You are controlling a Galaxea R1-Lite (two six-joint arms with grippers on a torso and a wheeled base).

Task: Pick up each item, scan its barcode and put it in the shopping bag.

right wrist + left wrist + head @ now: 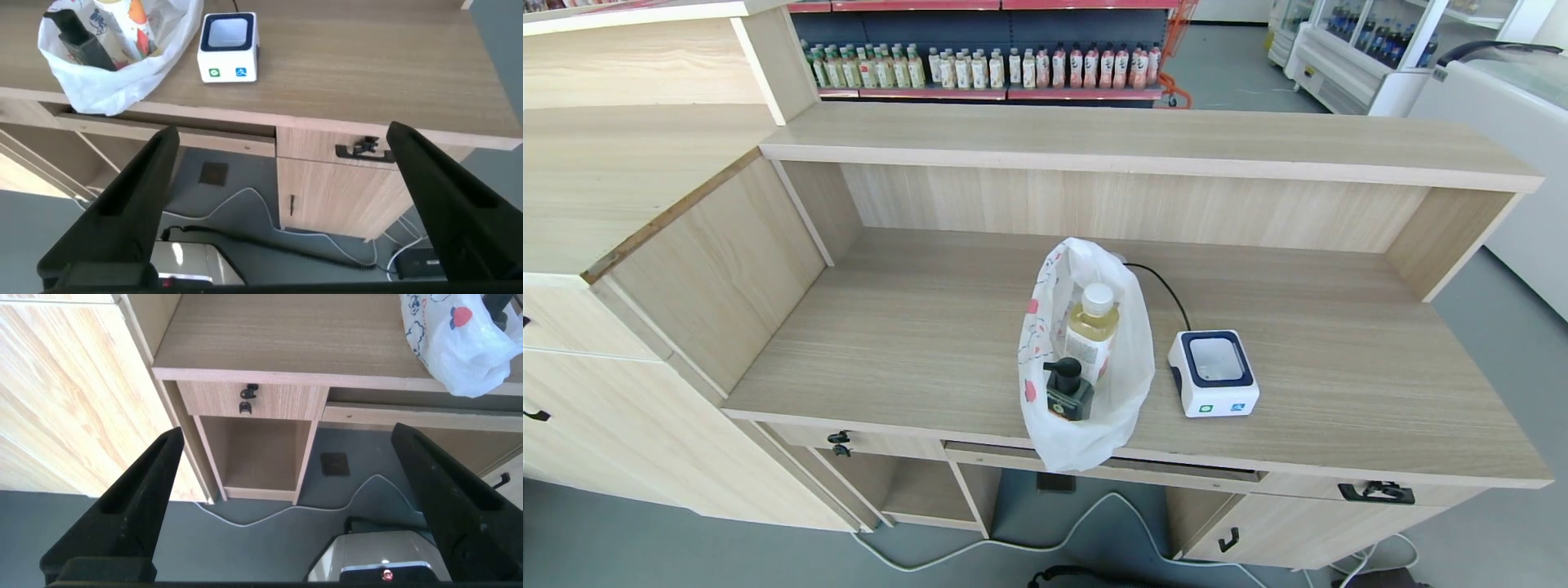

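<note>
A white shopping bag (1086,367) with red prints stands open at the counter's front edge. Inside it are a bottle of yellow liquid with a white cap (1092,327) and a dark pump bottle (1067,390). The bag (106,57) and the white barcode scanner (229,47) also show in the right wrist view. On the counter the scanner (1213,373) sits just right of the bag. My left gripper (294,506) hangs open above counter height, off the counter's front left. Also above counter height, off the front right, my right gripper (286,212) is open too. Both hold nothing.
The wooden counter (1339,359) has a raised back shelf (1143,139) and side walls. A black cable (1168,290) runs back from the scanner. Drawers and cabinet handles (1376,492) lie under the front edge, and cords (980,547) trail on the floor.
</note>
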